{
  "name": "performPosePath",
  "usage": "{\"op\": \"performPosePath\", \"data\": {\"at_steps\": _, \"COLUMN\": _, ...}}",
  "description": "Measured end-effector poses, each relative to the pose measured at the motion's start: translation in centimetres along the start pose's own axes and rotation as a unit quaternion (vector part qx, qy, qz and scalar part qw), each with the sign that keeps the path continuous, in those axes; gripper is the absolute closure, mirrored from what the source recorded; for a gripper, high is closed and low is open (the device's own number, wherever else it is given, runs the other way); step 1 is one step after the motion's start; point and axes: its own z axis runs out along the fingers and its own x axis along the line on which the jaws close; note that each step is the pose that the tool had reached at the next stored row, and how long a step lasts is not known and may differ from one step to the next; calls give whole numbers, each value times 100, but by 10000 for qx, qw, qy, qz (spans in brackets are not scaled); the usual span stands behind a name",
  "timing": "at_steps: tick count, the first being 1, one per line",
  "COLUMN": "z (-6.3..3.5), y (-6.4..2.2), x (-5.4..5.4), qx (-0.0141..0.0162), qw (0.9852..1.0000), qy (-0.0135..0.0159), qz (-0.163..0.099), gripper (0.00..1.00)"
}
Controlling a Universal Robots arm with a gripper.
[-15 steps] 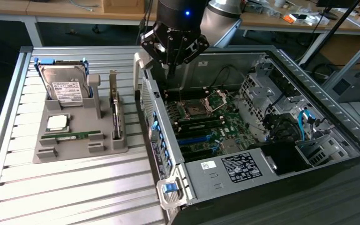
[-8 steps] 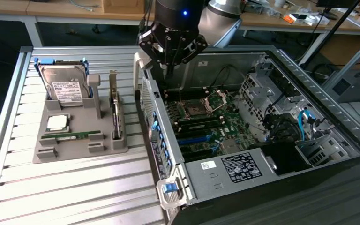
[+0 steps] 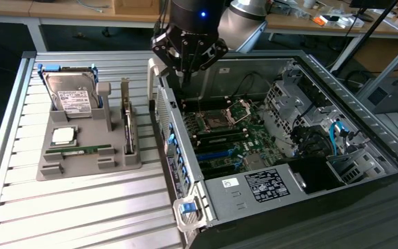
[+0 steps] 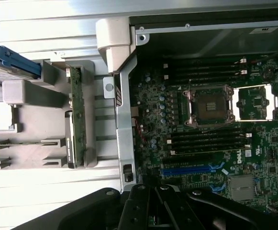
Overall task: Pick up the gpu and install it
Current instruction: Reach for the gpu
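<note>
Over the rear edge of the open case [image 3: 216,199], the pincer [image 3: 185,70] hangs with its black fingers pressed together, gripping nothing and touching nothing. The wrist view sees those fingers [image 4: 141,211] above the green motherboard [image 4: 205,143].

In the exterior view, the gpu [image 3: 126,122] is at seven o'clock from the pincer and well apart from it. It stands on edge in the slot of the grey holder [image 3: 88,161] nearest the case, silver bracket upward. The wrist view shows its thin green board edge [image 4: 76,120].

The holder lies at nine o'clock from the case on a tabletop [image 3: 81,207] of ribbed aluminium slats. It also carries a silver hard drive [image 3: 73,98] with a white label, a square chip [image 3: 64,136] and a narrow green memory stick [image 3: 81,151]. At twelve o'clock, beyond the tabletop, stand cluttered wooden desks [image 3: 81,10].
</note>
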Motion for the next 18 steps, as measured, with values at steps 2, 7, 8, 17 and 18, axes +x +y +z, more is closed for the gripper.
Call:
{"op": "performPosePath", "data": {"at_steps": 2, "z": 0, "y": 0, "x": 5, "qx": 0, "qw": 10000, "qy": 0, "qz": 0, "gripper": 89}}
{"op": "performPosePath", "data": {"at_steps": 7, "z": 0, "y": -2, "x": 21, "qx": 0, "qw": 10000, "qy": 0, "qz": 0, "gripper": 89}}
{"op": "performPosePath", "data": {"at_steps": 8, "z": 0, "y": -2, "x": 26, "qx": 0, "qw": 10000, "qy": 0, "qz": 0, "gripper": 89}}
{"op": "performPosePath", "data": {"at_steps": 17, "z": -1, "y": -4, "x": 58, "qx": 0, "qw": 10000, "qy": 0, "qz": 0, "gripper": 89}}
{"op": "performPosePath", "data": {"at_steps": 18, "z": -1, "y": -4, "x": 59, "qx": 0, "qw": 10000, "qy": 0, "qz": 0, "gripper": 89}}
